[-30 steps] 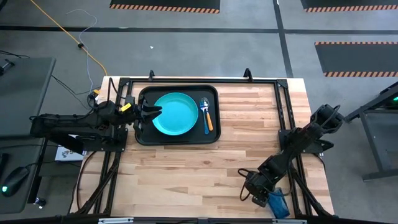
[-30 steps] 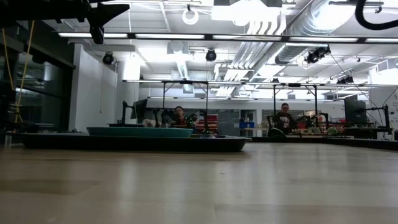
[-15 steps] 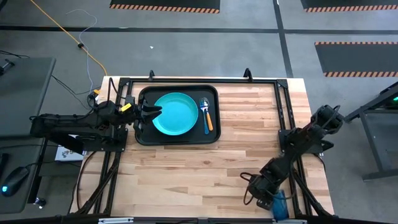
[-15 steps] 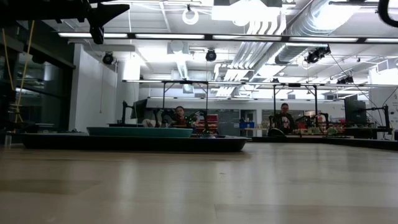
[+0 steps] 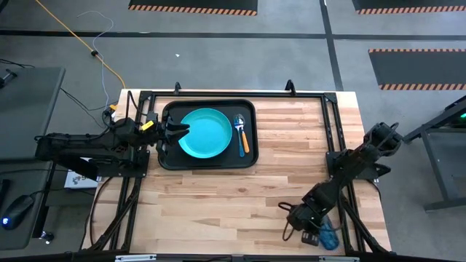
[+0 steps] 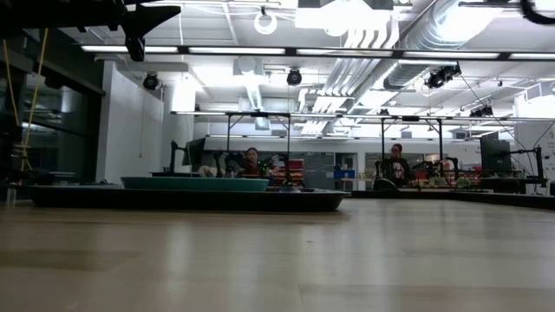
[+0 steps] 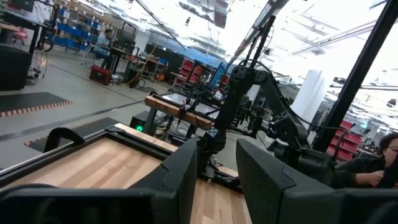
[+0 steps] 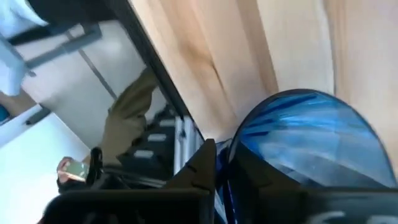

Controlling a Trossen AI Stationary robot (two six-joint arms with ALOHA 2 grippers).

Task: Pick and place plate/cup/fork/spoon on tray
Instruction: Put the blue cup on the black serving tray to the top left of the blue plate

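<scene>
1. Cup (image 5: 329, 236) sits at the table's near right corner, about five o'clock from the tray (image 5: 167, 159), lying close to the table (image 5: 218, 204) edge. My right gripper (image 5: 312, 231) has come down on it, and in the right wrist view the fingers (image 8: 202, 165) pinch the cup's blue wall (image 8: 311, 143), so I judge it gripped by the rim.
2. Left gripper (image 5: 177, 132) hovers at the tray's nine o'clock edge, jaws partly apart and holding nothing, just beside the plate (image 5: 206, 133).
3. Plate, fork (image 5: 239, 131) and spoon (image 5: 245, 140) already lie in the tray; the utensils fill its three o'clock side, so the cup's free room is tight.
4. Frame rails (image 5: 335, 145) run beside my right arm; I'd lift clear before swinging across.
</scene>
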